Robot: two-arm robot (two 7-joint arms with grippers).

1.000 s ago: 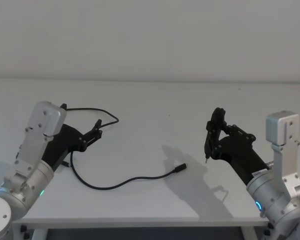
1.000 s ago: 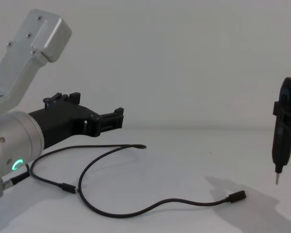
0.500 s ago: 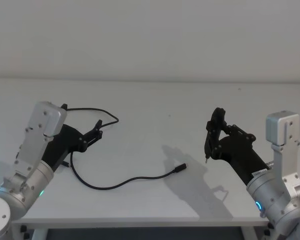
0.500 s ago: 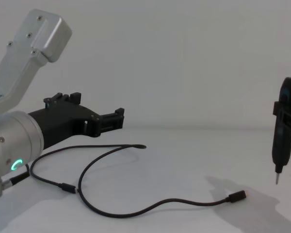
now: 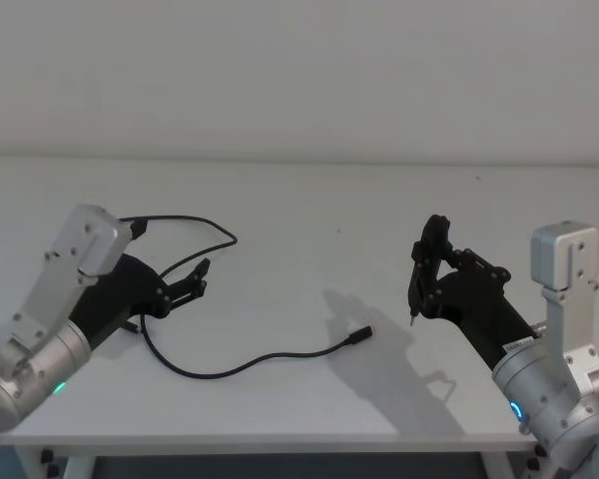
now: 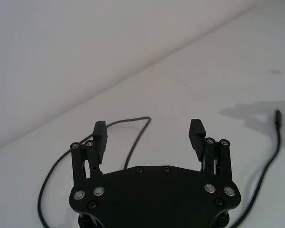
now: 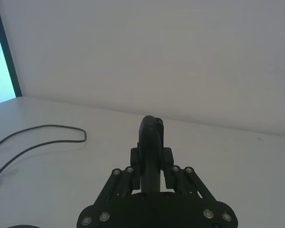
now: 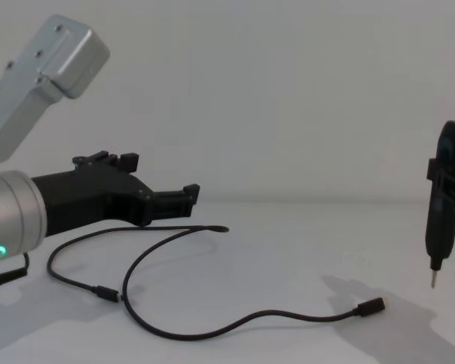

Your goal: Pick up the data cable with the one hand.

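**Open claw above the cable**

Holds the left gripper (image 5: 198, 278) low over the left part of the table (image 5: 309, 200), jaws released wide, nothing between them; leaves the data cable (image 5: 260, 361) flat on the table, curving under that gripper, one plug near the middle; shows the right gripper (image 7: 151, 176) raised at the right, clenched on a slim black tool (image 8: 438, 220), tip down, well apart from the cable.
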